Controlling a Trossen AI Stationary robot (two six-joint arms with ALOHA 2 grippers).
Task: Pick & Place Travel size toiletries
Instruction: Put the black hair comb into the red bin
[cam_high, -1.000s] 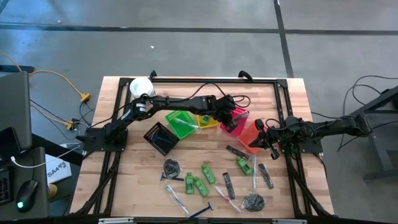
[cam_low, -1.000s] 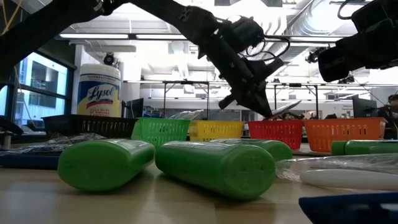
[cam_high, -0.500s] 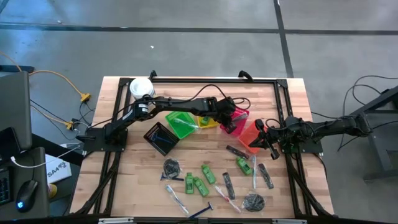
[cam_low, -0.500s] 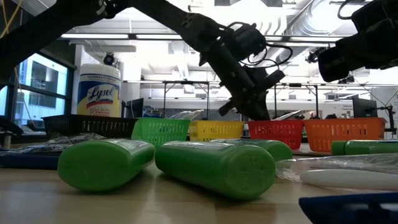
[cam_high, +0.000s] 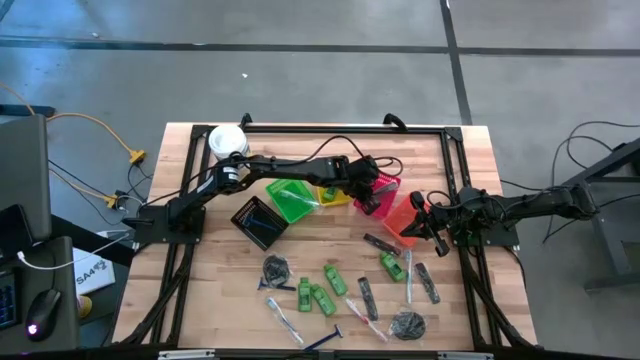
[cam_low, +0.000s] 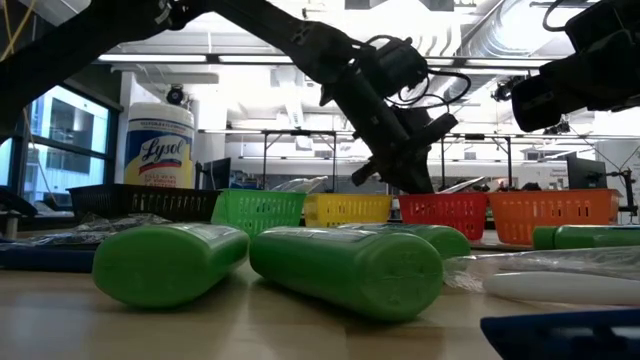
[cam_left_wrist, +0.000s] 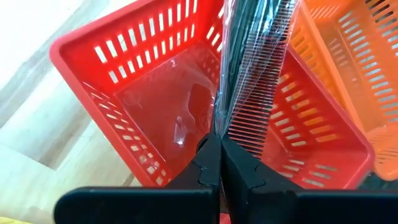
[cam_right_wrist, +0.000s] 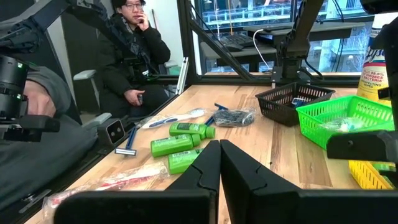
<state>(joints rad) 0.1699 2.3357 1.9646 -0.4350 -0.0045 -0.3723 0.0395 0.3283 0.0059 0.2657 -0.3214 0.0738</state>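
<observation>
The left gripper (cam_left_wrist: 217, 146) is hovering over the red basket (cam_left_wrist: 99, 46), its fingers pinched together on a black comb (cam_left_wrist: 252, 74) in a clear wrapper, the comb hanging down into the basket's open top. In the high view the left gripper (cam_high: 368, 181) is sitting right above that red basket (cam_high: 385, 200), between the yellow basket (cam_high: 330, 195) and the orange basket (cam_high: 402, 222).

To do this placing well, the arm should probably be lowering a little more so the comb's far end is resting on the basket floor before the fingers part; otherwise the long comb could be tipping over the rim (it is reaching close to the wall shared with the orange basket).

The right gripper (cam_right_wrist: 219, 155) is waiting at the table's right edge, fingers closed on nothing. The remaining toiletries are lying on the front half of the table: green mini bottles (cam_high: 322, 290), clear tubes (cam_high: 408, 265), a blue-handled razor (cam_high: 325, 340) and dark coiled bundles (cam_high: 277, 267).

Compared with a second ago, the left gripper has shifted slightly toward the yellow basket and lower over the red one, and over the last half second it has been holding steady
</observation>
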